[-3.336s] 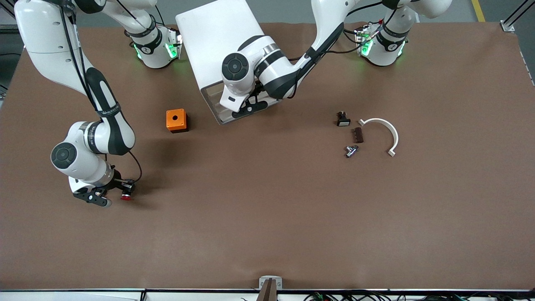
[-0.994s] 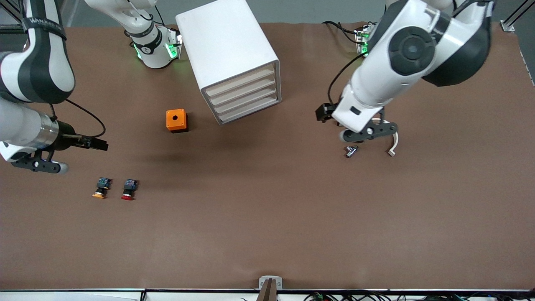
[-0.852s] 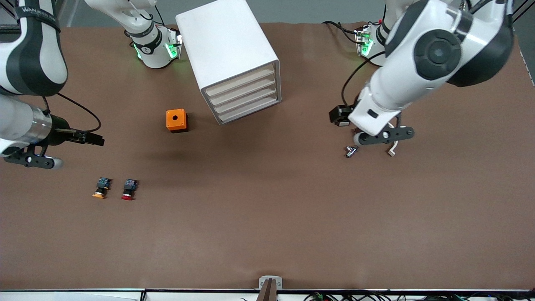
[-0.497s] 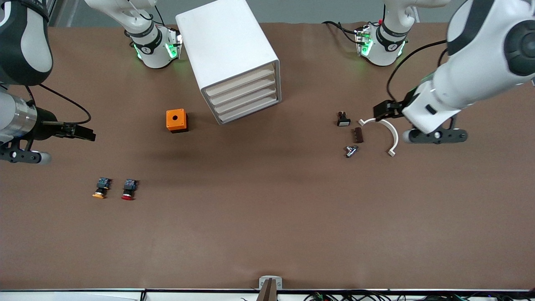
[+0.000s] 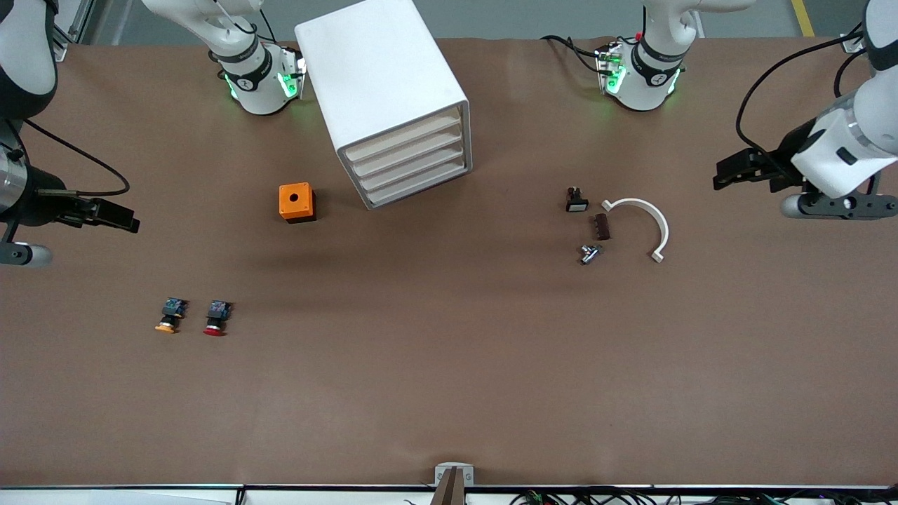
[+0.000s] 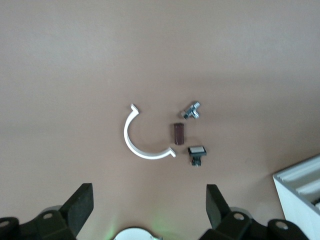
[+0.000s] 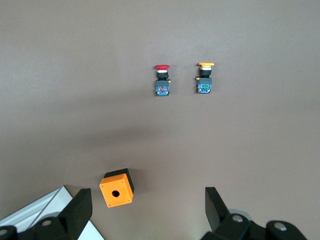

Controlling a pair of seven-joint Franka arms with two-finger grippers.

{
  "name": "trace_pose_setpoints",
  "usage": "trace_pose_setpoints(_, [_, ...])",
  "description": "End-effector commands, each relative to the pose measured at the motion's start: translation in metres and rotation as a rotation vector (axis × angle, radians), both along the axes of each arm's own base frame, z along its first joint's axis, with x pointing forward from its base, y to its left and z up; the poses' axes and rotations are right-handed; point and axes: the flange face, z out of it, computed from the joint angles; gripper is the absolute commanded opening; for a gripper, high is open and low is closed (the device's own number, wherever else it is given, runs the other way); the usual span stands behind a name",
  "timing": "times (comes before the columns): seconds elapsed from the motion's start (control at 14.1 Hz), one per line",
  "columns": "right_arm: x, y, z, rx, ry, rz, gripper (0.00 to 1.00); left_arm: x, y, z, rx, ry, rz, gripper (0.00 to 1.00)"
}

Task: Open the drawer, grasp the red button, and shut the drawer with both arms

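The white cabinet (image 5: 382, 84) stands near the robots' bases, and its uppermost drawer (image 5: 403, 135) is shut like the three below it. The red-capped button (image 5: 215, 318) lies on the table toward the right arm's end, beside the orange-capped button (image 5: 168, 316). Both show in the right wrist view, red (image 7: 161, 80) and orange-capped (image 7: 204, 78). My right gripper (image 7: 147, 207) is open and empty, high over the table's edge at its own end (image 5: 21, 254). My left gripper (image 5: 838, 205) is open and empty, high over its own end of the table (image 6: 150, 205).
An orange box with a hole (image 5: 297, 202) sits beside the cabinet. Toward the left arm's end lie a white curved clamp (image 5: 649, 221), a small brown block (image 5: 600, 226), a metal fitting (image 5: 589, 253) and a small black switch (image 5: 576, 200).
Both arms have risen and swung outward to their own ends of the table. Earlier the right gripper was down at the red button and the left gripper at the cabinet's front.
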Motion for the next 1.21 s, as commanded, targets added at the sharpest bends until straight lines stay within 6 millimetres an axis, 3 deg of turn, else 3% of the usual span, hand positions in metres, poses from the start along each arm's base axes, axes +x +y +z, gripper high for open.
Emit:
trace_pose_setpoints(0.0, [0.000,-0.002,0.004,0.007,0.030,-0.007,1.00,0.000,0.026,0.010,0.015,-0.076,0.035,0.99])
trace_pose_setpoints(0.21, [-0.008,-0.007,0.002,0.008,0.081,-0.047,1.00,0.006,0.038,0.025,0.058,-0.164,0.047,0.99])
trace_pose_setpoints(0.35, [-0.013,-0.006,0.010,0.006,0.071,-0.045,1.00,0.013,0.058,0.033,0.061,-0.221,0.085,0.99])
trace_pose_setpoints(0.64, [-0.024,-0.011,0.032,0.010,0.035,-0.056,1.00,0.018,0.069,0.052,0.065,-0.285,0.104,0.99])
trace_pose_setpoints(0.92, [-0.048,-0.012,0.058,0.015,-0.006,-0.053,1.00,0.012,0.113,0.060,0.076,-0.294,0.098,0.99])
trace_pose_setpoints(1.14, [-0.066,-0.012,0.069,0.018,-0.020,-0.053,1.00,-0.002,0.116,0.056,0.067,-0.272,0.059,0.99])
